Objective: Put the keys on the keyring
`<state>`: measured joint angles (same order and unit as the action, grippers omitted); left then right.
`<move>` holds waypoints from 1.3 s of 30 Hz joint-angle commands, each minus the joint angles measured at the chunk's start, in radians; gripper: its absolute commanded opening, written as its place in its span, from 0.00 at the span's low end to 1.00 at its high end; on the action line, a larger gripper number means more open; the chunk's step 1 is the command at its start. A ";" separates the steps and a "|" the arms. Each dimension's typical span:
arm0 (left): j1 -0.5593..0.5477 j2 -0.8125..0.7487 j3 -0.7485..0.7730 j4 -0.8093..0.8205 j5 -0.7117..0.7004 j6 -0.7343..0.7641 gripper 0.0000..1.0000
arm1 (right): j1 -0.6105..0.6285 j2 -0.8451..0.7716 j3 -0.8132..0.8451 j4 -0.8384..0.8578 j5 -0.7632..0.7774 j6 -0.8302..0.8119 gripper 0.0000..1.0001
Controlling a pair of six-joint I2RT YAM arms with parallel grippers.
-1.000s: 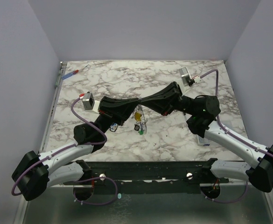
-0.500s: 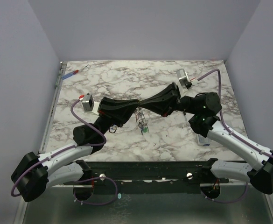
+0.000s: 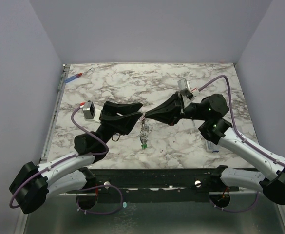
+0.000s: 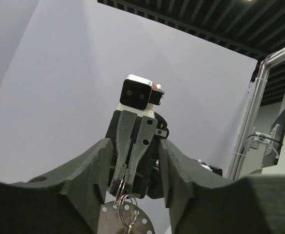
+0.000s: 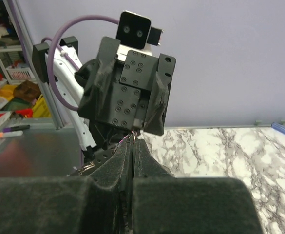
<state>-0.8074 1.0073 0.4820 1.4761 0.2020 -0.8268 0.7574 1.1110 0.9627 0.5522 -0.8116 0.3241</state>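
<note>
Right fingers: pressed flat together in the right wrist view, no gap showing between the pads; we see a thin wire loop pinched at their tips.
Right gripper [image 3: 145, 116]: closed on the keyring [image 4: 124, 198], which hangs from its tips above the table.
Left fingers: spread well apart, about halfway; in the left wrist view we see them as two dark curved pads, one on each side of the frame, with nothing clamped between them.
Left gripper [image 3: 139, 111]: it faces the right gripper tip to tip, and the right gripper's tips and the ring sit in the gap between its fingers. We cannot tell whether either finger touches the ring.
Keyring: held in the air at the meeting point of the two grippers, near the middle of the table.
Keys [image 3: 143, 131]: a small silver cluster dangling straight down from the ring, clear of both grippers' bodies; we cannot count them.
Green tag [image 3: 143, 145]: the lowest piece of the cluster; it hangs well clear of the marble.
Arms: both reach inward from the near edge and meet at the centre.
Table [image 3: 113, 83]: white marble pattern with grey veins.
Slim blue-and-red tool [image 3: 76, 76]: lies at the far left corner, well apart from the grippers.
</note>
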 commanded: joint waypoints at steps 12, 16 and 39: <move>-0.004 -0.499 -0.074 -0.599 -0.192 0.277 0.85 | 0.003 -0.203 -0.179 0.029 0.162 -0.433 0.01; -0.004 -0.578 -0.019 -0.964 -0.361 0.329 0.85 | 0.003 -0.228 -0.248 0.084 0.239 -0.515 0.01; 0.046 0.039 0.414 -2.021 -0.583 0.171 0.77 | 0.014 -0.414 -0.481 0.143 0.620 -0.398 0.01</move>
<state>-0.7971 0.9600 0.8371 -0.3985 -0.4969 -0.6819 0.7650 0.7399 0.4950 0.6353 -0.2806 -0.1844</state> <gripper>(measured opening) 0.779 0.016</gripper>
